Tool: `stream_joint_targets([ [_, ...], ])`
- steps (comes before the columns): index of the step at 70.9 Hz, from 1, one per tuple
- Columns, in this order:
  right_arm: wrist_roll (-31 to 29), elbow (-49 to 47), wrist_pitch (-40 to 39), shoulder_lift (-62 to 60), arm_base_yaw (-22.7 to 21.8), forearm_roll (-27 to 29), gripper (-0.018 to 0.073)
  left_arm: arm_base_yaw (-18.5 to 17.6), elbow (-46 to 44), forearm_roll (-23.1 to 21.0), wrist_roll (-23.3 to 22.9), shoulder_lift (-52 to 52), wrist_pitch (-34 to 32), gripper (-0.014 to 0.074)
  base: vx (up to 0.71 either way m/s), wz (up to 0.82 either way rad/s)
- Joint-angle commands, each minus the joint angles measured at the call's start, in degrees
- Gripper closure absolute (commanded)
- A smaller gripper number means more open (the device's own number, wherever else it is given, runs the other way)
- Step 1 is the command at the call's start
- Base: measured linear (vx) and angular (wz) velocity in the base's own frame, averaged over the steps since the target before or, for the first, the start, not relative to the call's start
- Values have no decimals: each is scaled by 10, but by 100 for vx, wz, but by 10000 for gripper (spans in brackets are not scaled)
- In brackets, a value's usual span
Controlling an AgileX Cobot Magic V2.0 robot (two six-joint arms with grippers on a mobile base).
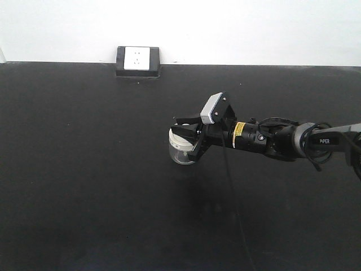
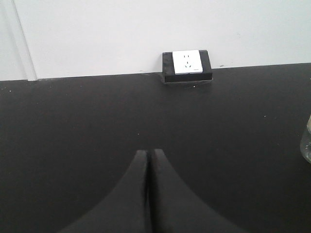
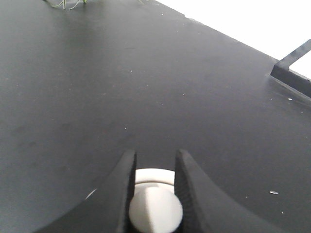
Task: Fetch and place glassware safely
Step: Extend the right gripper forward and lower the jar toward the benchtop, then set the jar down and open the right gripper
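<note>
In the right wrist view, nearest the camera, the right claw (image 3: 154,170) has its two dark fingers (image 3: 123,184) set narrow around the round cream-white knob (image 3: 155,211) of the jar's lid, one finger on each side and touching it. A sliver of the lid's (image 3: 154,175) flat top shows just beyond the knob, between the fingers. Past it the black tabletop (image 3: 146,87) runs away to a white wall.

In the left wrist view, the left claw (image 2: 148,160) is closed, its two black fingers pressed together with nothing between them, above the tabletop. A clear glass edge of the jar (image 2: 306,145) just shows at the right border.

From the front view, the right arm (image 1: 282,138) reaches in from the right, stretched low over the tabletop, with a grey camera (image 1: 214,107) on its wrist. The small squat clear jar (image 1: 181,151) hangs tilted at the claw's tip, near the middle of the tabletop; whether its base touches the surface cannot be told.

Farthest back, a white wall socket (image 1: 137,58) in a black frame sits where the tabletop meets the wall.
</note>
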Motion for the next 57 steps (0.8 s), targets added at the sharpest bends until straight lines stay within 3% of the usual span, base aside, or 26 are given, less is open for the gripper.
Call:
stream_joint_targets([
  [1, -7, -16, -39, -34, -3, 29, 560, -1, -17, -5, -5, 2, -41, 603, 0, 0],
  [16, -6, -16, -39, -34, -3, 29, 538, -1, -17, -5, -5, 2, -41, 603, 0, 0],
  [24, -2, -16, -39, -34, -3, 29, 463, -1, -17, -5, -5, 2, -41, 603, 0, 0],
  [33, -2, -16, -39, -34, -3, 29, 298, -1, -17, -5, -5, 2, -41, 603, 0, 0],
  [51, -2, -16, -38, -34, -3, 44, -137, -1, -17, -5, -5, 2, -41, 603, 0, 0],
  [57, -2, -16, -38, -34, -3, 52, -171, -1, -17, -5, -5, 2, -41, 603, 0, 0],
])
